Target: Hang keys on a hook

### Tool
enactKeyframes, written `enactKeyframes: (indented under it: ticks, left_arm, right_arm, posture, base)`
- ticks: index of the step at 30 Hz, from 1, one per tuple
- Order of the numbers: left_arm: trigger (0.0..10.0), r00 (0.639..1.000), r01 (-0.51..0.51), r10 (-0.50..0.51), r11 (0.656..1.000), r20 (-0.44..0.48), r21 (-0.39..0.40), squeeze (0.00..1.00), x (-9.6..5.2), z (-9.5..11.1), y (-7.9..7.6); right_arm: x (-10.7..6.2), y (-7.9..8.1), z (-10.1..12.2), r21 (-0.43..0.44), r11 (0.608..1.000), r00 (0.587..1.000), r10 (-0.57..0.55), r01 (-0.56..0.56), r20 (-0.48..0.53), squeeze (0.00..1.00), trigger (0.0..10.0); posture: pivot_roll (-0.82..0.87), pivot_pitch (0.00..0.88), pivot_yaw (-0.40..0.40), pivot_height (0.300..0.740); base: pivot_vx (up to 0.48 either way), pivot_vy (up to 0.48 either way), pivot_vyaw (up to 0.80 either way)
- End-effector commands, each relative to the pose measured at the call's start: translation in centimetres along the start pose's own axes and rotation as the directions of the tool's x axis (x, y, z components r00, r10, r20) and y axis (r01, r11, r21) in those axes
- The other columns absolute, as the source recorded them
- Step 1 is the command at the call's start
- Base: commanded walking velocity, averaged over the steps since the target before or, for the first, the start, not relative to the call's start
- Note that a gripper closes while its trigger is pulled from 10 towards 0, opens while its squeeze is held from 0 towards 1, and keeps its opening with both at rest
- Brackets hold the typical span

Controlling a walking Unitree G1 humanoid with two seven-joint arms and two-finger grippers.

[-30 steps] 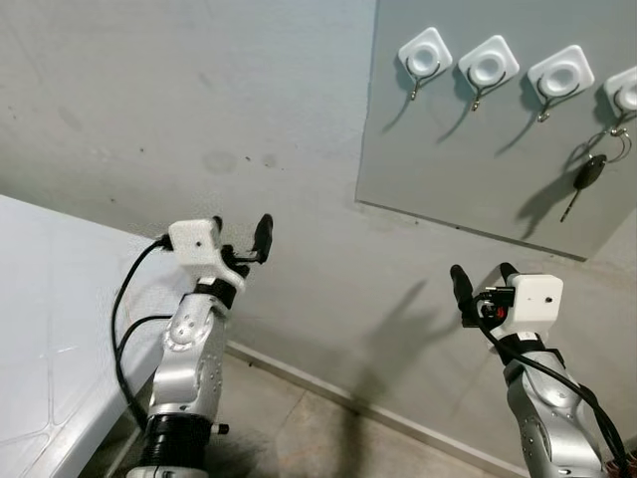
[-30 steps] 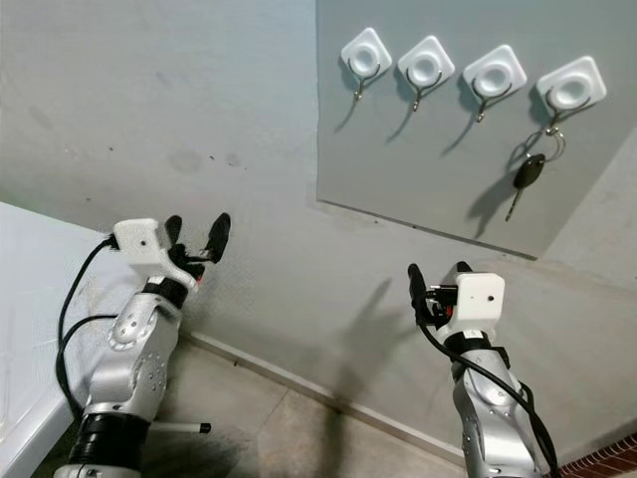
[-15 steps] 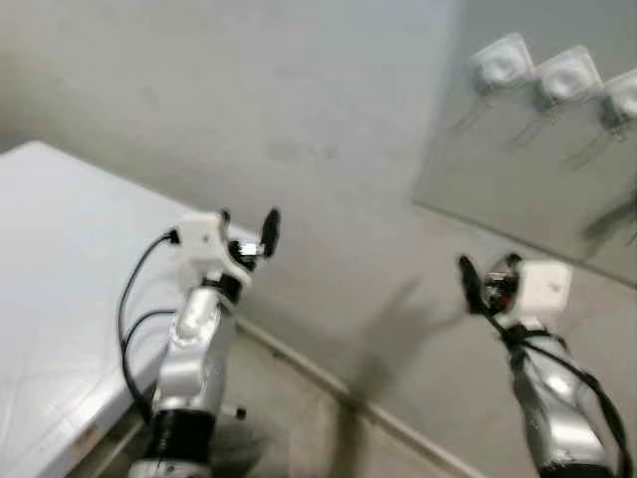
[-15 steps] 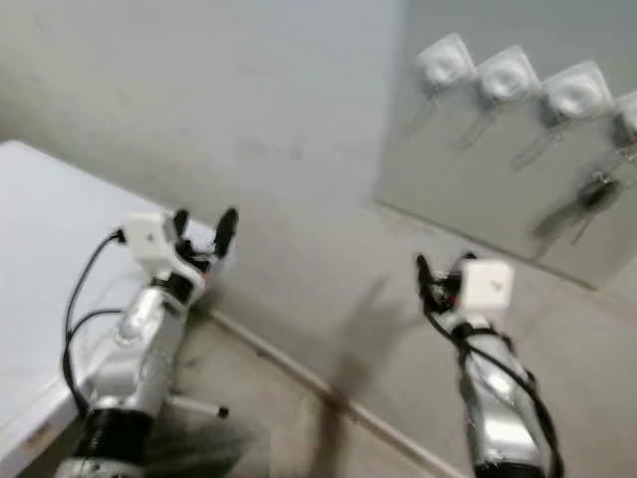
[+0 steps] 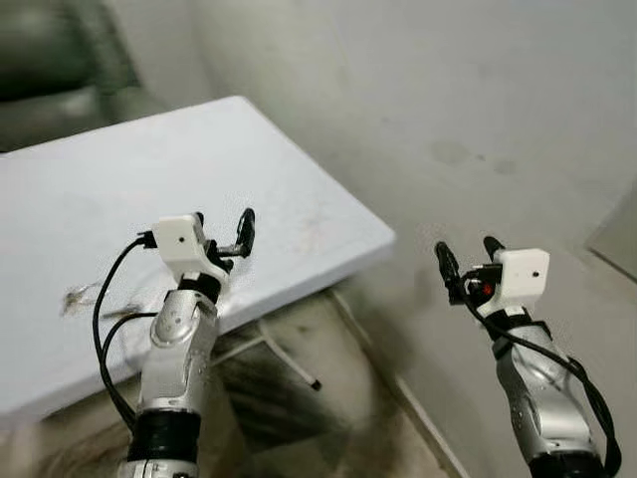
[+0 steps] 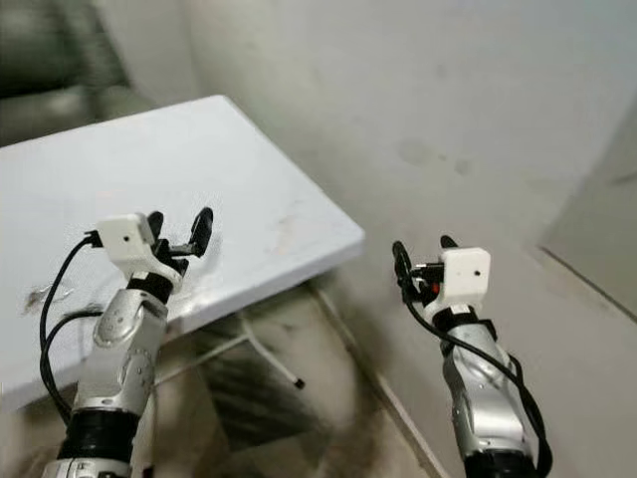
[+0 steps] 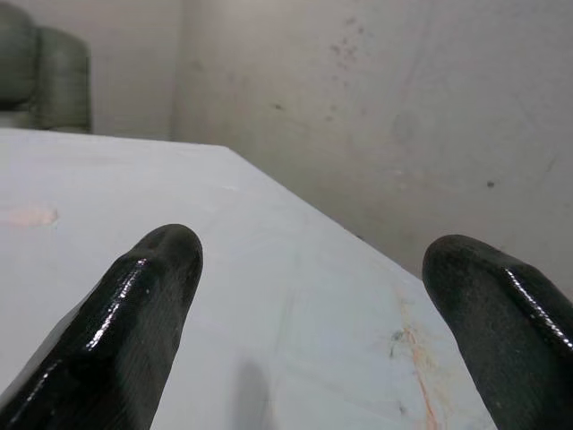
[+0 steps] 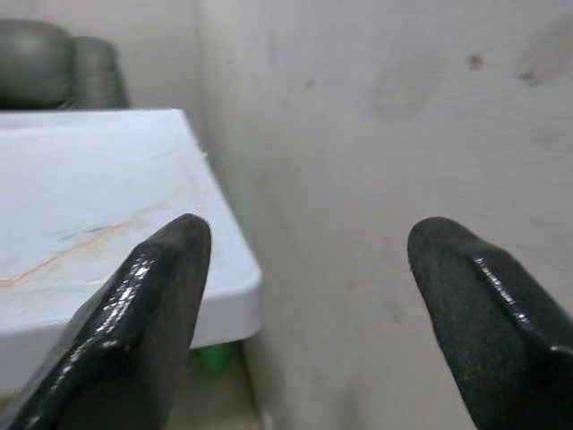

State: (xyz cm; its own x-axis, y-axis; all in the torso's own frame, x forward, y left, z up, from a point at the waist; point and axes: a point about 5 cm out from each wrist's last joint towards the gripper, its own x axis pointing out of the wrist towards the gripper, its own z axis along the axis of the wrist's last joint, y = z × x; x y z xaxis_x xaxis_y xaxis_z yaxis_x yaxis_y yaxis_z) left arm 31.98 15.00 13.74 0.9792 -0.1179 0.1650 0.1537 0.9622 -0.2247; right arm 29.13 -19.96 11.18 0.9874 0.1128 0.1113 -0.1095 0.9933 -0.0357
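Both grippers empty, facing a white table.
Left gripper (image 5: 223, 230) and right gripper (image 5: 465, 257) gape wide; keys unseen. Table (image 5: 328, 214) edge at 10 o'clock risks a bump.

Soft, even indoor light, moderately bright; no hard glare. Head views slightly smeared w/ motion blur, worst at lower edges & floor (image 5: 328, 418). White desk (image 5: 119, 189) reads bright, near washed out. Dark shadow pooled under desk edge. Wrist views: black fingers (image 7: 134, 322) close-up, soft-focus, w/ faint sheen; wall (image 8: 376, 134) behind sharper, blotchy
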Motion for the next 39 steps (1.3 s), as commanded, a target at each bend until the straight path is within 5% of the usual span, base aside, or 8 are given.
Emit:
enactKeyframes:
  ticks: [1,24,30,39]
  left_arm:
    - [10.0,1.0,0.019,-0.019,1.0,-0.001,0.01,0.0,-0.1,0.2,-0.3]
    - [10.0,0.999,0.035,-0.035,0.999,-0.009,-0.015,0.0,-0.3,-0.1,-1.1]
    - [10.0,0.998,0.059,-0.059,0.998,-0.003,-0.024,0.0,-0.9,-0.2,-1.0]
    - [10.0,0.997,0.054,-0.056,0.998,-0.044,-0.042,0.0,-2.1,-1.2,-1.0]
  right_arm:
    - [-0.1,-0.4,0.4,0.0,1.0,1.0,-0.004,0.004,0.011,0.0,10.0]
    - [0.0,-0.8,0.8,-0.008,1.0,1.0,0.011,-0.01,0.013,0.0,10.0]
    - [-0.6,0.0,1.4,0.106,0.994,0.997,0.009,-0.017,0.076,0.0,10.0]
    - [-1.8,0.9,0.4,0.135,0.991,0.999,0.017,-0.023,0.045,0.0,10.0]
  posture:
    - [-0.02,0.0,-0.024,0.74]
    - [-0.03,0.0,-0.028,0.74]
    - [-0.04,0.0,-0.017,0.74]
    - [-0.03,0.0,-0.015,0.74]
  base:
    - [0.0,0.0,0.79]
    - [0.0,0.0,0.78]
    - [0.0,0.0,0.0]
    - [0.0,0.0,0.0]
